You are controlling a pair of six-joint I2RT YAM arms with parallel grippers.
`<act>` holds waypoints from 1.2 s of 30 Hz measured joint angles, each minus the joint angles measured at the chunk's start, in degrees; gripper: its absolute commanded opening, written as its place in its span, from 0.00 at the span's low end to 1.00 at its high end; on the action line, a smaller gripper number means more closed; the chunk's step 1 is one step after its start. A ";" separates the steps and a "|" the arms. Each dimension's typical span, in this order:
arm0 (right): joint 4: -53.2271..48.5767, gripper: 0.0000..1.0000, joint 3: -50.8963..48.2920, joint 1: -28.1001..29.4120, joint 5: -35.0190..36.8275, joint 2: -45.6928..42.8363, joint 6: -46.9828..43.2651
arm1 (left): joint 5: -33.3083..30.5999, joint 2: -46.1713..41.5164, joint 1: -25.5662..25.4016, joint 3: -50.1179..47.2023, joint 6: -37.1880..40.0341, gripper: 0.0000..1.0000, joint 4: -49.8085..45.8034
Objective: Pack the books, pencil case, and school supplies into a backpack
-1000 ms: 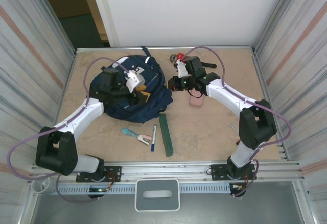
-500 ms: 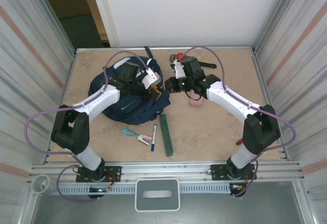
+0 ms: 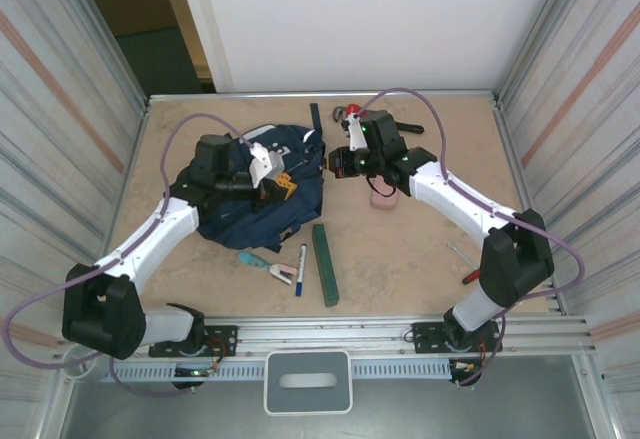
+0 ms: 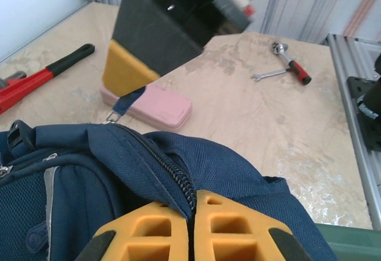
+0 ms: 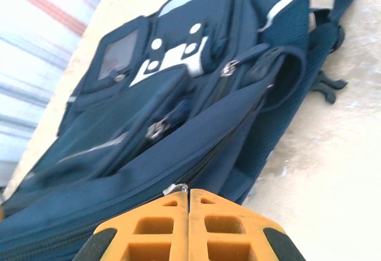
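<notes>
Across the backpack (image 3: 250,209) zipper seam (image 4: 178,178), left fingers (image 4: 161,231) pinch fabric and right fingers (image 5: 220,225), pressed together opposite, seemingly hold the pull (image 5: 175,188).

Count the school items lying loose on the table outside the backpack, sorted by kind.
Book: 1
Pencil case: 1
Marker: 1
Stapler: 1
Total outside the backpack: 4

Overhead camera looks down; both wrist cameras closely face the backpack (image 3: 260,221).
</notes>
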 measured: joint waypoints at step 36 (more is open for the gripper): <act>15.32 0.65 6.93 -11.98 -19.63 22.95 9.07 | 10.21 0.26 3.52 0.00 2.01 0.00 2.19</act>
